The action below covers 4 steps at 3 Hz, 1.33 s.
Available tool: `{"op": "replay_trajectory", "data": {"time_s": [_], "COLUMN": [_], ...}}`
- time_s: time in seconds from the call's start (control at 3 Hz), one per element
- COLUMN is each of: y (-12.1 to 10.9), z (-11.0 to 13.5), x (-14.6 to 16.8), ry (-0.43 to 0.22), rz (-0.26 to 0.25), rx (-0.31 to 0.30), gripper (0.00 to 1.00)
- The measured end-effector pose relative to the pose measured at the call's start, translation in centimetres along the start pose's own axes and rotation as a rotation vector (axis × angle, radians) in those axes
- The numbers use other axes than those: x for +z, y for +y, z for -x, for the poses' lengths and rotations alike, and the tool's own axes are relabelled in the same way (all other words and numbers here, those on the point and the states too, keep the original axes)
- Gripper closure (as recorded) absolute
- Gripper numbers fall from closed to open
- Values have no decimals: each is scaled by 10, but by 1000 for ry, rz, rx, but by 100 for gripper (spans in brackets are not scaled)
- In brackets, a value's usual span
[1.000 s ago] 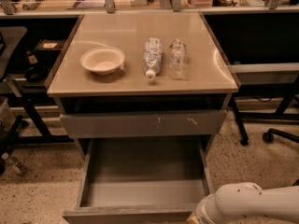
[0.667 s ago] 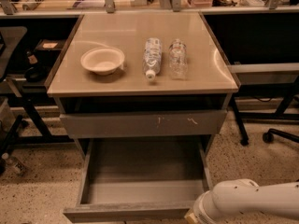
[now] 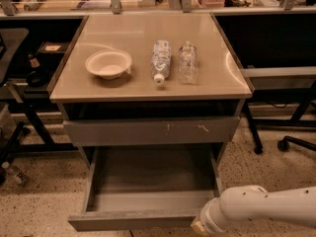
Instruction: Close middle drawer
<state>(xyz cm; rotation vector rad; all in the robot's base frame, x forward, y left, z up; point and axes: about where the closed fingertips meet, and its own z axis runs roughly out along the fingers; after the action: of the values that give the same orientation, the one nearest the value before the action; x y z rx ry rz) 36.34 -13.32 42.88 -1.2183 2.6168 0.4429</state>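
Note:
The middle drawer is pulled far out at the bottom of the cabinet. Its plain grey front panel faces me and its grey inner tray is bare. Above it sits a grey drawer front with small white scratch marks, pushed in. My white arm reaches in from the lower right. My gripper is at the right end of the open drawer's front panel, at the bottom edge of the view, and is mostly cut off there.
On the cabinet top stand a white bowl, a lying plastic bottle and an upright clear bottle. Black desk legs and a chair base stand on the right, with a dark frame on the left.
My arm has slid a little to the left along the open drawer's front panel. The drawer has moved in a little.

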Motion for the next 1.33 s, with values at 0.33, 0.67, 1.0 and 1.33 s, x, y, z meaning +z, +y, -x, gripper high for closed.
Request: {"op": "replay_trajectory", "data": {"time_s": [0.33,0.67,1.0,1.33], "y": [0,0,0,0], "z": [0,0,0,0], "x": [0,0,0,0], "ry": [0,0,0,0], "rz": [0,0,0,0], "rx": [0,0,0,0], "gripper": [82,58,35,12]}}
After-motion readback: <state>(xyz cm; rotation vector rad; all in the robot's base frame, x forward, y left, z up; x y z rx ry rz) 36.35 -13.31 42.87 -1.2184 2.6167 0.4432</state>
